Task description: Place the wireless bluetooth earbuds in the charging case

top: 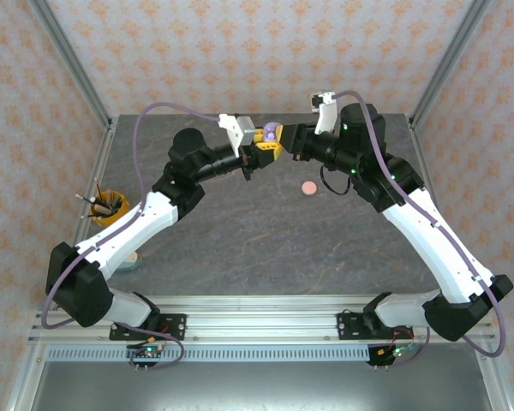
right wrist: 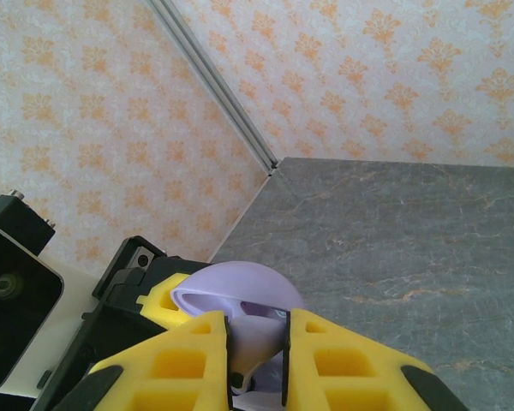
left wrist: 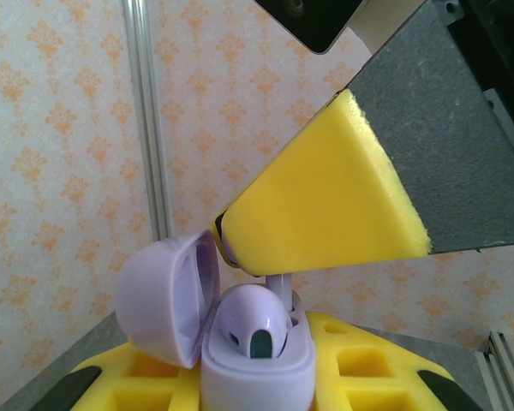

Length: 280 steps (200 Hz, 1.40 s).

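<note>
Above the far middle of the table, my left gripper (top: 261, 151) is shut on the pale purple charging case (left wrist: 257, 364), held upright with its lid (left wrist: 163, 295) swung open to the left. One pale purple earbud (left wrist: 253, 321) sits in the case, head up. My right gripper (top: 284, 137) is shut on a second pale purple earbud (right wrist: 259, 341), pinched between its yellow fingers (right wrist: 338, 360). That earbud's stem (left wrist: 280, 287) reaches down from the right finger (left wrist: 325, 197) into the case behind the seated one. The open lid (right wrist: 240, 287) lies just beyond the right fingertips.
A round pink case (top: 309, 187) lies shut on the grey table (top: 265, 240), right of centre and below the grippers. A yellow cup of pens (top: 107, 206) stands at the left edge beside the left arm. Patterned walls close off the back and sides.
</note>
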Each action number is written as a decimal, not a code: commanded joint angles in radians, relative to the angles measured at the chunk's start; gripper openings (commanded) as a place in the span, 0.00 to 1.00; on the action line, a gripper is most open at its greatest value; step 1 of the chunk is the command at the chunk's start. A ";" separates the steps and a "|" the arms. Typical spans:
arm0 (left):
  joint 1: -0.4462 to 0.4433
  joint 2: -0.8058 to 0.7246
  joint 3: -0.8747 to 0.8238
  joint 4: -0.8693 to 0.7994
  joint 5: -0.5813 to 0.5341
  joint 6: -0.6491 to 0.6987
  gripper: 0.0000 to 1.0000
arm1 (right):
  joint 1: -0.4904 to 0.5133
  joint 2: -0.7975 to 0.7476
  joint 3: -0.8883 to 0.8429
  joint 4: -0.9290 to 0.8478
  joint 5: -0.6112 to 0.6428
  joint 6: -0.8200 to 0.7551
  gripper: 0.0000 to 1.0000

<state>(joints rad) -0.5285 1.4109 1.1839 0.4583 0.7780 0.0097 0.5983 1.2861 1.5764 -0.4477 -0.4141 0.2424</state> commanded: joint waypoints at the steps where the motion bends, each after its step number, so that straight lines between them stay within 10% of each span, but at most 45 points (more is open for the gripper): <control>1: -0.007 -0.003 0.027 0.026 -0.006 0.022 0.00 | 0.000 -0.009 0.021 -0.046 0.019 -0.025 0.18; 174: -0.006 0.002 0.018 0.033 -0.006 0.012 0.00 | 0.031 0.116 0.143 -0.190 -0.119 -0.132 0.18; 280: -0.007 0.011 -0.018 0.081 -0.016 -0.032 0.00 | 0.019 0.108 0.164 -0.133 0.032 0.038 0.42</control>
<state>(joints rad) -0.5220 1.4193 1.1790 0.4484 0.7490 -0.0036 0.6052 1.3838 1.7103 -0.5877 -0.3775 0.2218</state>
